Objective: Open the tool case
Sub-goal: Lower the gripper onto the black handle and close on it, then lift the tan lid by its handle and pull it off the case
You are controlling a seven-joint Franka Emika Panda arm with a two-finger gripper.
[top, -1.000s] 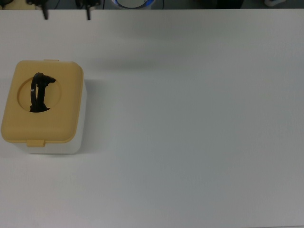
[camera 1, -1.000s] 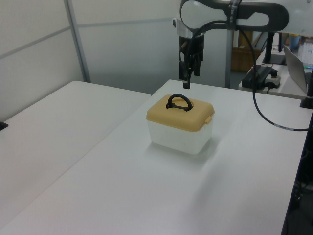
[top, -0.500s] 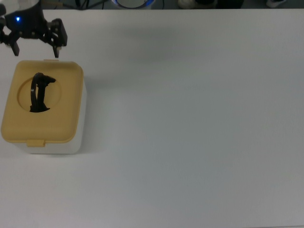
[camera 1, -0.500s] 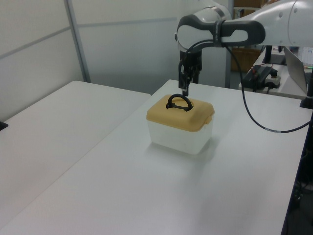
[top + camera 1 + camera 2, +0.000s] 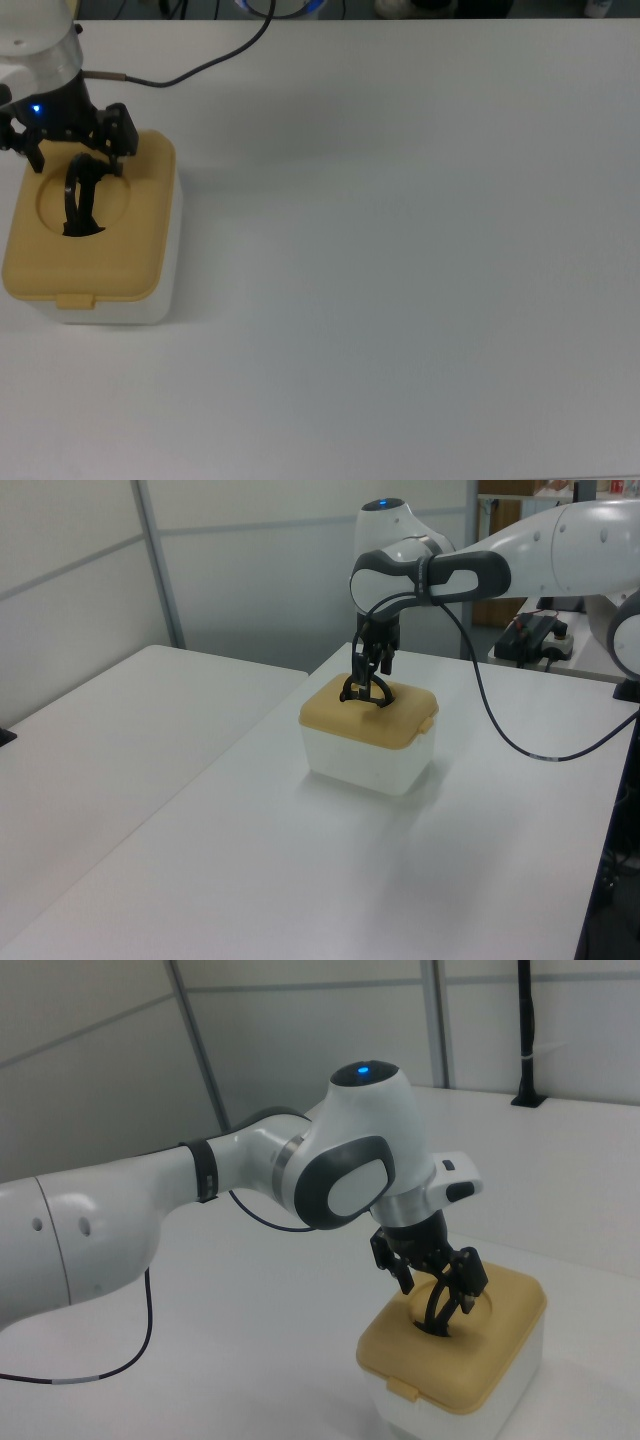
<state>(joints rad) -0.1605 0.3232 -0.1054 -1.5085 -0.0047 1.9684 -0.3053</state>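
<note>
Top view: the case [image 5: 90, 225] sits at the 9 o'clock edge of the white worktop [image 5: 400, 250], its tan lid [image 5: 120, 255] shut flush on the white body. The black handle [image 5: 80, 195] stands upright in the round recess. The gripper [image 5: 72, 150] is over the lid's 12 o'clock end, its 2 fingers spread apart, 1 on each side of the handle's top, with nothing clamped. A black cable [image 5: 200, 62] trails off toward 1 o'clock.

Left view: the case [image 5: 370, 735] is mid-worktop, and the arm [image 5: 480, 565] reaches in from 2 o'clock. The gripper [image 5: 368, 672] points straight down and is level with the handle [image 5: 364, 690]. A small latch tab [image 5: 428, 721] shows on the lid's 3 o'clock side and looks closed.

Right view: the gripper [image 5: 438, 1282] hangs at the arch of the handle [image 5: 442, 1312], fingers parted around it and not yet squeezing. Another tab [image 5: 404, 1389] lies flat at the lid's 7 o'clock edge.

The step in hand looks like the final approach to the handle. Next, the fingers need to close squarely on the handle bar, then lift or tilt gently. With both tabs apparently latched, a straight pull may raise the whole case rather than the lid, so the latches may need freeing.
</note>
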